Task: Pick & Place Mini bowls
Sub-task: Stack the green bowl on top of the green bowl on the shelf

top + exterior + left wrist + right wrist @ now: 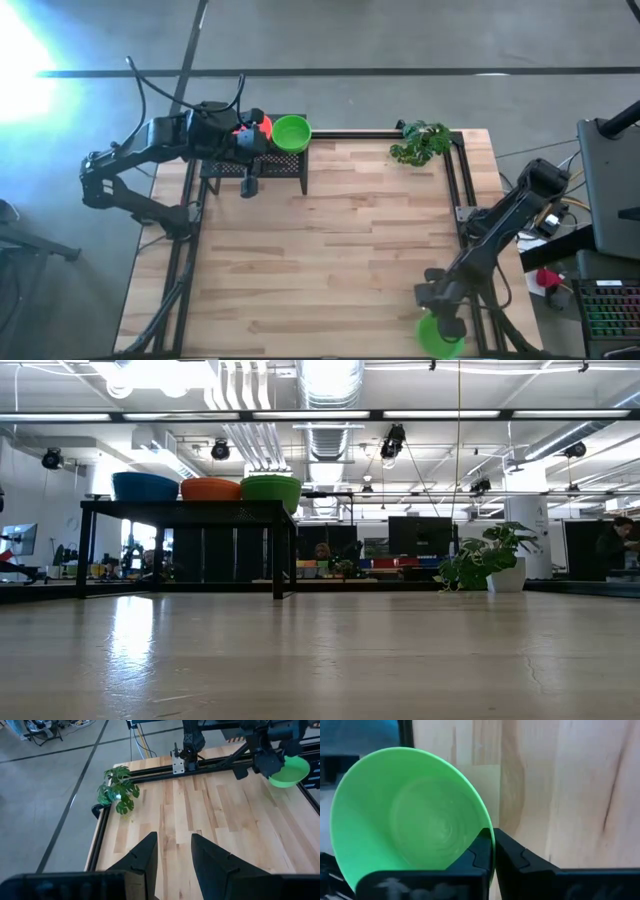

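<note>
The right hand (492, 851) is clamped on only the thin rim of a green mini bowl (415, 815) at the surface's (330, 250) near right corner, so a fast swing could twist it loose and off the edge, while the left hand (174, 851) waits spread over the far-left black wire-mesh stand (262, 160)

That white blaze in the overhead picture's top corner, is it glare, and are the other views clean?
High view: yes, glare washes out the floor at the upper left; low view: ceiling lights reflect off the wooden table; right wrist view: the shut right gripper looks soft at the bottom, pinching the green plastic bowl's rim.
</note>
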`<action>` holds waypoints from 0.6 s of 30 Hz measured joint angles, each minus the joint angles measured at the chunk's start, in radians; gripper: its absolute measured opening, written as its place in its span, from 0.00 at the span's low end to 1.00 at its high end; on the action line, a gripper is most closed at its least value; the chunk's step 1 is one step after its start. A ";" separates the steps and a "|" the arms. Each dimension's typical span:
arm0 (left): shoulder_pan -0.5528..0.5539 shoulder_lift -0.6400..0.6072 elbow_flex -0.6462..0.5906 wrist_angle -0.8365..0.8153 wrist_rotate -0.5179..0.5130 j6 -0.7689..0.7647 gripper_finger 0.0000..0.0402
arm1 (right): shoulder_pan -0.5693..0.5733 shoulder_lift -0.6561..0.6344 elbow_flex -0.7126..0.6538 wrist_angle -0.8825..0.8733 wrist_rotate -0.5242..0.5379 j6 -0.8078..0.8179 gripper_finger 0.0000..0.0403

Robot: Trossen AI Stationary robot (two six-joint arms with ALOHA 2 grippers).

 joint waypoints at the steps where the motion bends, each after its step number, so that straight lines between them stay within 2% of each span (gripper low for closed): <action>1: 0.000 0.000 0.000 0.000 0.000 0.001 0.28 | -0.001 -0.005 0.019 -0.021 0.007 0.013 0.02; 5: 0.000 0.000 0.000 0.000 0.000 0.002 0.28 | -0.011 -0.043 0.087 -0.075 0.042 0.067 0.02; 10: 0.000 0.000 0.000 0.000 0.000 0.002 0.28 | -0.042 -0.106 0.200 -0.274 0.153 0.153 0.02; 18: 0.000 0.000 0.000 0.000 0.000 0.003 0.28 | -0.124 -0.176 0.456 -0.632 0.534 0.177 0.02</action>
